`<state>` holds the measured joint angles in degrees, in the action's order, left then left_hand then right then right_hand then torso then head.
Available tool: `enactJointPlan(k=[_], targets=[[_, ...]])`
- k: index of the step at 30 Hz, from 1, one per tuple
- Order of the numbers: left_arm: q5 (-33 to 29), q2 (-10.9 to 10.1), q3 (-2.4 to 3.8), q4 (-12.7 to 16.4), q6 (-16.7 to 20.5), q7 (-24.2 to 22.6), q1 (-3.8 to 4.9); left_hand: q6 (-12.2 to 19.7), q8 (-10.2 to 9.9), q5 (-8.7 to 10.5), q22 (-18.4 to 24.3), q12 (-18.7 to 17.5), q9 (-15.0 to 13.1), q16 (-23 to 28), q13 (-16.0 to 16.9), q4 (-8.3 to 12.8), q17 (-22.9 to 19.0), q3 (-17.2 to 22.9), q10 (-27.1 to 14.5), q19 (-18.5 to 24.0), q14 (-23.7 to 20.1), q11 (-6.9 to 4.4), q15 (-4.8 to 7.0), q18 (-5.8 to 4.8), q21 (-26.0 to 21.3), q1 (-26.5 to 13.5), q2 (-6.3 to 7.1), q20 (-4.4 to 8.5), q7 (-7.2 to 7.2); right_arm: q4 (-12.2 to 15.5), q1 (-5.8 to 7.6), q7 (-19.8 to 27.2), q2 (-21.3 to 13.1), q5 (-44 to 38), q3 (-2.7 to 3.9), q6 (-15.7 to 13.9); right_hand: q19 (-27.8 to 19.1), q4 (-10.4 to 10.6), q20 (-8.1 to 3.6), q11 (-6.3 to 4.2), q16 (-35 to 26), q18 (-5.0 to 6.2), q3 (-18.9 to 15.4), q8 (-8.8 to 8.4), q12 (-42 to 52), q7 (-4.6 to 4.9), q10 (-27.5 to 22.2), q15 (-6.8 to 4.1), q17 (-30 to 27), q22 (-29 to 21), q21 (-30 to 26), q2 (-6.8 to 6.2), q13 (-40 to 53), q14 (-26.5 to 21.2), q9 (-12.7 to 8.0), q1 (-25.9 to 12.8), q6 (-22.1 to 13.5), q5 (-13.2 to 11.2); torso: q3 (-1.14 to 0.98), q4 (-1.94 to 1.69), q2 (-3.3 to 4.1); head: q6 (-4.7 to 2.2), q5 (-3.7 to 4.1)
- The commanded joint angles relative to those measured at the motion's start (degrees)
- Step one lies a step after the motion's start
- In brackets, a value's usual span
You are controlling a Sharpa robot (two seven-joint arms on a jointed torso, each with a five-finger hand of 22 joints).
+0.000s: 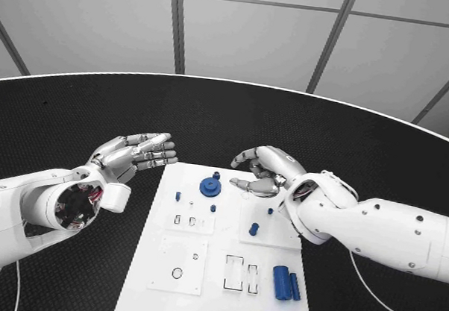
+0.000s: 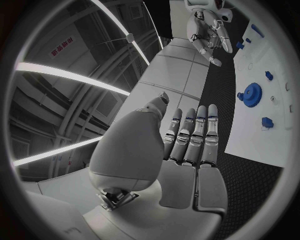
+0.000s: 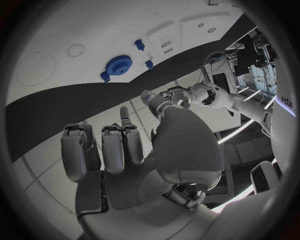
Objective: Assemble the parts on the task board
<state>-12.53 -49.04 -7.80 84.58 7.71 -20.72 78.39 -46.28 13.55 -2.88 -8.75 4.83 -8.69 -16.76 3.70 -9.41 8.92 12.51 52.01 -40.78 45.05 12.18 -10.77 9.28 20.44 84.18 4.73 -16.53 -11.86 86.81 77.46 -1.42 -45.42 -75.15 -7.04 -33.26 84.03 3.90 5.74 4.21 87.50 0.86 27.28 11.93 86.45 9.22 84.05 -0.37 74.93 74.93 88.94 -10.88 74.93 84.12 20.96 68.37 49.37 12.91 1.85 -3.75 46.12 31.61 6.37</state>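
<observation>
The white task board (image 1: pixel 220 305) lies in the middle of the table. A blue gear (image 1: pixel 211 187) sits near its far edge, with small blue pegs (image 1: pixel 253 228) spread around it. Two blue cylinders (image 1: pixel 287 283) lie at the near right. My left hand (image 1: pixel 133 155) hovers off the board's far left corner, fingers straight and spread, holding nothing. My right hand (image 1: pixel 266 173) hangs over the far edge just right of the gear, fingers bent, thumb apart, nothing in it. The left wrist view shows the left hand (image 2: pixel 187 145), gear (image 2: pixel 252 94) and board (image 2: pixel 262 145). In the right wrist view, the gear is beyond the right hand (image 3: pixel 125 160).
Empty cut-outs (image 1: pixel 239 272) mark the board's near half: rectangular slots and a round ring (image 1: pixel 177 273). Black table (image 1: pixel 66 116) surrounds the board on all sides. A thin cable (image 1: pixel 382 303) trails from my right arm across the table.
</observation>
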Motion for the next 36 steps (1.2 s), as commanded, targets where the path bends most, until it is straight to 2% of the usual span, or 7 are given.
enactJointPlan(k=[1,5,8,15,20,25,36], targets=[[0.0,0.1,0.0,-0.34,-0.09,-0.06,-0.03,0.17,-0.34,-0.25,0.09,-0.32,0.07,0.32,-0.03,0.19,-0.06,0.24,0.08,0.49,-0.36,0.32,0.02,0.11,-0.24,-0.68,-0.08,-0.03,-3.18,0.3,-0.03,7.66,-6.24,7.35,-0.05,-0.47,4.92,-0.75,-0.38,0.14,-0.2,-0.33,0.27,0.15,-0.75,-0.06,2.4,-0.37,7.25,13.3,-0.36,-0.09,11.18,4.15,0.02,0.96,0.4,0.22,-0.35,0.44,-0.47,-0.07,0.6],[0.0,0.45,0.0,-1.02,-0.19,-0.15,-0.07,0.11,-0.37,-0.25,0.31,-0.38,0.08,0.37,-0.02,0.3,-0.06,0.39,0.16,0.89,-0.29,0.3,0.02,0.03,-0.58,-0.74,-0.1,-0.06,-3.16,0.54,-0.1,12.4,-10.67,13.17,-0.4,-0.44,4.93,-1.37,-0.45,0.09,-0.2,-0.34,0.35,-0.01,-1.08,-0.1,2.15,-0.38,7.39,13.33,-0.35,-0.71,10.91,4.17,-0.1,1.65,0.39,0.41,-0.65,0.69,-0.77,-0.22,1.46],[0.0,0.73,0.0,-1.39,-0.29,-0.19,-0.1,-0.01,-0.48,-0.25,1.02,-0.52,0.13,0.53,-0.01,0.55,-0.05,0.71,0.31,1.83,-0.15,0.29,0.04,-0.13,-1.64,-0.98,-0.05,-0.11,-3.14,0.66,-0.38,14.49,-13.19,16.69,-1.0,-0.29,4.98,-1.74,-0.51,0.0,-0.18,-0.37,0.32,-0.04,-1.17,-0.2,2.09,-0.47,7.5,13.41,-0.3,-1.18,10.84,4.19,-0.14,2.02,0.49,0.73,-0.69,0.76,-0.9,-0.31,1.9],[-0.01,0.93,-0.01,-1.59,-0.51,-0.18,-0.17,-0.21,-0.78,-0.24,3.08,-0.78,0.26,0.91,-0.02,1.14,-0.06,1.38,0.47,3.34,0.09,0.29,0.03,-0.47,-4.62,-1.62,0.12,-0.25,-3.15,-1.07,-3.05,16.05,-15.93,19.5,-1.52,0.52,5.03,-2.18,-0.53,-0.07,-0.14,-0.4,0.52,-0.51,-1.23,-0.21,2.06,-0.4,7.71,13.5,-0.24,-1.46,10.8,4.25,-0.39,2.57,-0.02,1.98,-1.01,0.69,-0.7,0.19,2.25],[-0.01,0.78,-0.01,-1.47,-0.51,-0.18,-0.19,-0.36,-1.0,-0.23,4.75,-0.86,0.36,1.19,-0.02,1.6,-0.05,1.89,0.51,4.19,0.25,0.28,0.03,-0.79,-7.12,-2.07,0.24,-0.32,-3.14,-3.26,-5.12,16.28,-15.94,19.87,-1.58,1.26,5.03,-2.28,-0.5,-0.07,-0.11,-0.39,0.61,-0.65,-1.25,-0.15,2.04,-0.31,7.82,13.49,-0.25,-1.46,10.79,4.28,-0.45,2.72,-0.21,2.15,-0.79,0.61,-0.64,0.51,2.39],[-0.01,0.58,-0.01,-1.4,-0.44,-0.18,-0.2,-0.47,-1.17,-0.23,5.26,-0.88,0.44,1.39,-0.02,1.95,-0.05,2.26,0.54,5.03,0.35,0.29,0.02,-1.14,-9.21,-2.4,0.31,-0.37,-3.13,-5.14,-6.8,16.23,-15.34,20.0,-1.6,1.91,5.06,-2.38,-0.43,-0.06,-0.04,-0.41,0.64,-0.79,-1.24,-0.09,2.04,-0.18,8.01,13.55,-0.2,-1.52,10.79,4.32,-0.52,2.82,-0.41,2.24,-0.82,0.59,-0.57,0.72,2.25],[-0.01,0.48,-0.01,-1.31,-0.48,-0.15,-0.21,-0.68,-1.47,-0.22,5.79,-0.89,0.58,1.74,-0.03,2.58,-0.04,2.9,0.54,11.62,0.54,0.3,0.0,-1.89,-14.16,-3.01,0.42,-0.45,-3.14,-7.14,-7.83,14.17,-13.35,20.05,-1.59,1.82,5.21,-2.37,-0.24,0.1,0.11,-0.48,0.69,-1.04,-1.17,0.11,2.09,0.1,8.42,13.78,-0.01,-1.41,10.86,4.42,-0.63,2.83,-0.75,2.02,-0.72,0.61,-0.59,1.18,2.15]])
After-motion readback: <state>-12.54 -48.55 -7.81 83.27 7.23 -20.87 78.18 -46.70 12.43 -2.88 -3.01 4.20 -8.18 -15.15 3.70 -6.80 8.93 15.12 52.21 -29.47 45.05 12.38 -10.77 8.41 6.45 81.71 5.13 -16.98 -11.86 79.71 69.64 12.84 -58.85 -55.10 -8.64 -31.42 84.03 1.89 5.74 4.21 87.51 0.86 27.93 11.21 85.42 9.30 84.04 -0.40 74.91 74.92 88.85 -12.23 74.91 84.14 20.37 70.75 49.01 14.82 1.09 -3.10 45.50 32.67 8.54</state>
